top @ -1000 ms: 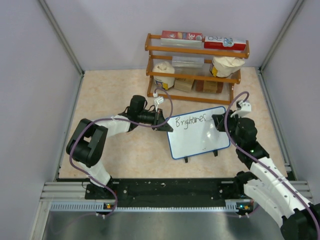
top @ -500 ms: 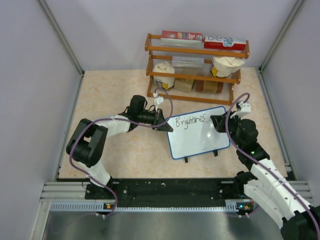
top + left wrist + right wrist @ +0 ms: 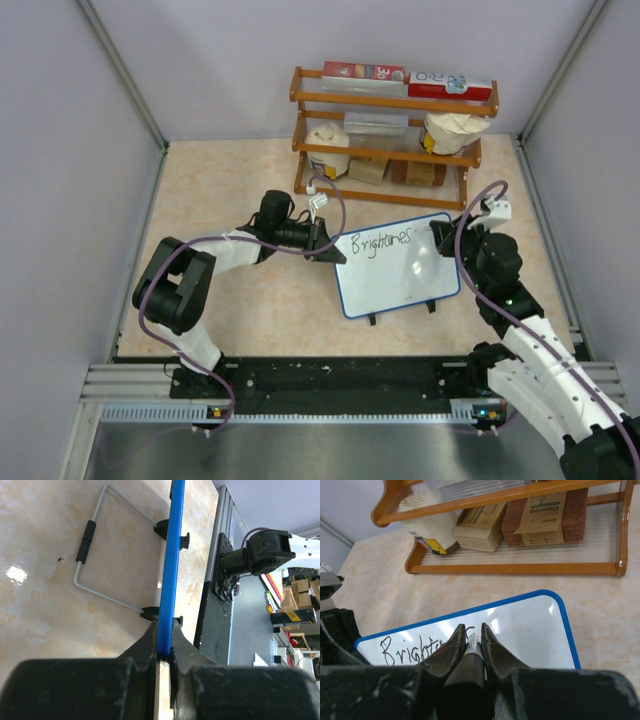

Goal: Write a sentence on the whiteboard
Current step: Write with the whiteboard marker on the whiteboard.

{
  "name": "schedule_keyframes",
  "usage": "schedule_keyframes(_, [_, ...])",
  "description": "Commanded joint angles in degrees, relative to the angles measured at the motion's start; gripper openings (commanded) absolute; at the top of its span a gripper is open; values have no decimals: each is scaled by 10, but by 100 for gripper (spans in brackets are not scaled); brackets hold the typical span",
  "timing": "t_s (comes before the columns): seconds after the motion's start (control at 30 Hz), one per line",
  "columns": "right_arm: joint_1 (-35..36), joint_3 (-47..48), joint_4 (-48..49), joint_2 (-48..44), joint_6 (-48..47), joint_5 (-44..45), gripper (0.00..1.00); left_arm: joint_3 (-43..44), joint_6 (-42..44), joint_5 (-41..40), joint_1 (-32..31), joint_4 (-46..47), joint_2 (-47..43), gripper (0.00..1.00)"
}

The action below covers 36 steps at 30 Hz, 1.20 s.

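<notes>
Only "Brightnes" of the sentence (image 3: 373,241) written — remainder pending; left tool (image 3: 162,641) clamps whiteboard (image 3: 400,278) rim, right tool (image 3: 472,635) clamps marker (image 3: 469,672).

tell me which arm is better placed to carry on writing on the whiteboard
Right. The right gripper is shut on a marker over the whiteboard, right by the lettering. The left gripper is clamped on the whiteboard's edge, steadying it.

It looked like a robotics lab cell: grey partition walls (image 3: 60,150) either side, an aluminium rail (image 3: 330,412) along the bottom edge, and a staged wooden rack (image 3: 390,103) at upper centre.
</notes>
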Motion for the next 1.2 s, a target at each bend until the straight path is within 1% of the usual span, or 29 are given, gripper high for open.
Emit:
schedule_keyframes(0.0, [-13, 39, 26, 16, -6, 19, 0, -6, 71, -73, -8, -32, 23, 0])
schedule_keyframes(0.5, [-20, 34, 36, 61, 6, 11, 0, -6, 72, -74, -9, -32, 23, 0])
schedule_keyframes(0.8, [-20, 26, 30, 60, 7, -20, 0, -5, 72, -74, -9, -32, 23, 0])
schedule_keyframes(1.17, [-20, 6, 3, 39, 4, -13, 0, -5, 71, -74, -10, -32, 24, 0])
